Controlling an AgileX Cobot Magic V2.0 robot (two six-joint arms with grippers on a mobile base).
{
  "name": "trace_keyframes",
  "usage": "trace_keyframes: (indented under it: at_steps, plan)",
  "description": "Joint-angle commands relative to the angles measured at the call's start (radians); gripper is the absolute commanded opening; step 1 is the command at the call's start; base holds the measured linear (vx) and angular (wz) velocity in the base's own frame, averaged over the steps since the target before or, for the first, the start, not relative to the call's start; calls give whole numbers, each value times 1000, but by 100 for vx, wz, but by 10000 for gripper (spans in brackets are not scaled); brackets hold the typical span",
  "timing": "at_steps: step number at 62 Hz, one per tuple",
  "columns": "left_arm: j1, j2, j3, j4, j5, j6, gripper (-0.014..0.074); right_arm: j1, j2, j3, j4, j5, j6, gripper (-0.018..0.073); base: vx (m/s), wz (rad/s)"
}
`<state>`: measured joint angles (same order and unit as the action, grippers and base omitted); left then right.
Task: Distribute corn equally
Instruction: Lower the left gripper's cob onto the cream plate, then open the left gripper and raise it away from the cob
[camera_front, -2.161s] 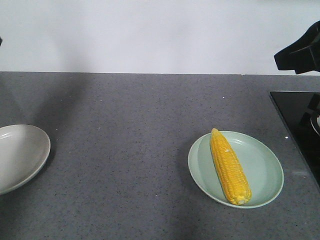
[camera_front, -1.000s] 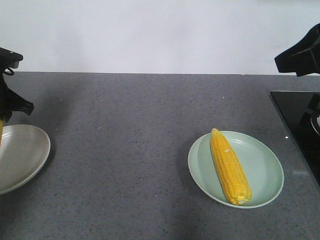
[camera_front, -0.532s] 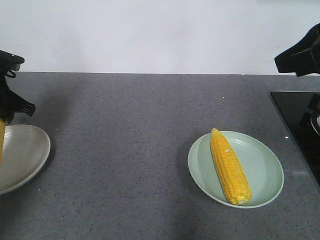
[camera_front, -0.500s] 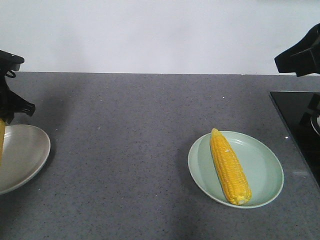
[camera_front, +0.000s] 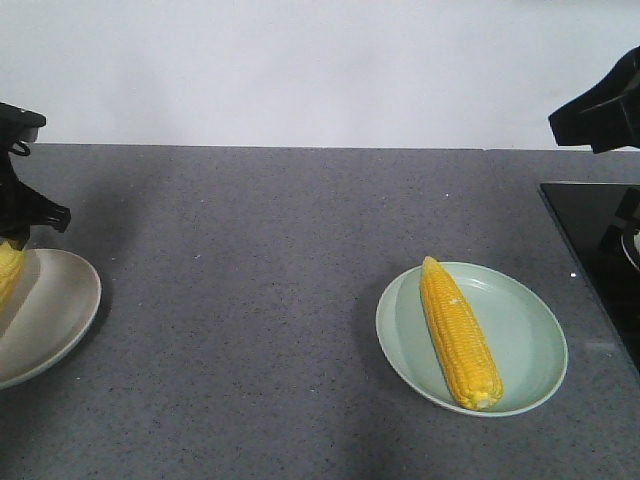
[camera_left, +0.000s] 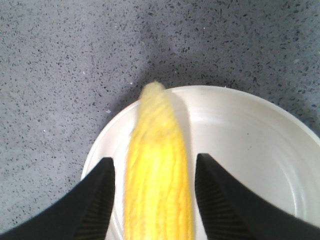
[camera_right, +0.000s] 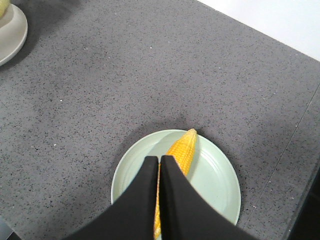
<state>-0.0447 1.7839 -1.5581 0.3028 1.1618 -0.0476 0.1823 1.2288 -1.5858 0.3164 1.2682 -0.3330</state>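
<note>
One corn cob (camera_left: 157, 170) is sitting between the fingers of the left claw (camera_left: 155, 200) just over the white plate (camera_left: 250, 145), tapered tip pointing away from the wrist; in the wrist view both pads are standing slightly apart from the kernels, so the claw is looking spread rather than clamped, though contact lower down is out of sight. A second corn cob (camera_front: 459, 333) is lying diagonally across the pale green plate (camera_front: 530, 340), tip toward the back of the table (camera_front: 280, 260).

Judging by their look, the cobs are handling as stiff, fairly heavy for their size, round and apt to roll, with a bumpy kernel surface that is giving decent friction. The thick middle, gripped across the width, is seeming the safest place to take hold; the taper would be slipping out.

Counted: two cobs are showing, two plates, one cob per plate.

The right claw (camera_right: 160, 165) is hovering above the green plate with its fingers pressed together, holding nothing.
</note>
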Motion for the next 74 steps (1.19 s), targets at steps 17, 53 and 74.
trace_keyframes:
  at_steps: [17, 53, 74]
  plan:
    - [1, -45, -22, -100, 16, -10, 340, -2, -22, -28, 21, -44, -50, -5, 0, 0]
    - [0, -220, 118, -724, -51, 368, -8, -2, -127, -20, 154, -120, -149, -4, 0, 0]
    - [0, -597, 610, -1163, -333, 844, -7, -2, -415, 517, 212, -379, -247, -4, 0, 0]
